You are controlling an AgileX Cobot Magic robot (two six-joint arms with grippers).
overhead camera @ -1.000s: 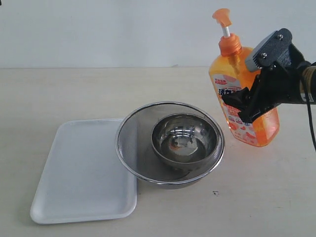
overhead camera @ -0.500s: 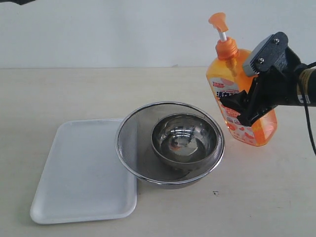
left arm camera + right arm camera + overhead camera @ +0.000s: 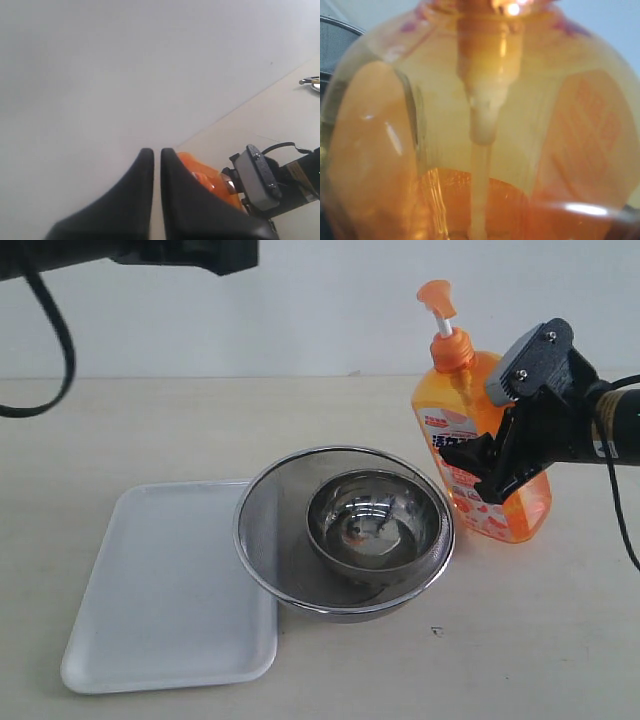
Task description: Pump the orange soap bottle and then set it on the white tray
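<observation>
The orange soap bottle [image 3: 470,430] stands a little tilted on the right of the table, just behind the strainer, its pump head [image 3: 436,294] up and unpressed. My right gripper [image 3: 487,472] is shut on the bottle's body from the right side. In the right wrist view the bottle [image 3: 480,125] fills the frame and hides the fingers. High at the upper left, my left gripper [image 3: 156,152] is shut on nothing, and the bottle's top [image 3: 202,175] shows beyond its fingers. The white tray [image 3: 160,590] lies flat at the front left with nothing on its bare part.
A round metal mesh strainer [image 3: 262,530] holds a smaller steel bowl [image 3: 375,520] at the table's middle, its left rim overlapping the tray's right edge. The left arm [image 3: 130,252] and its cable [image 3: 60,350] hang across the top left. A white wall stands behind.
The right gripper has carried the bottle a little left, toward the strainer. The left arm has come into the exterior view along the top left.
</observation>
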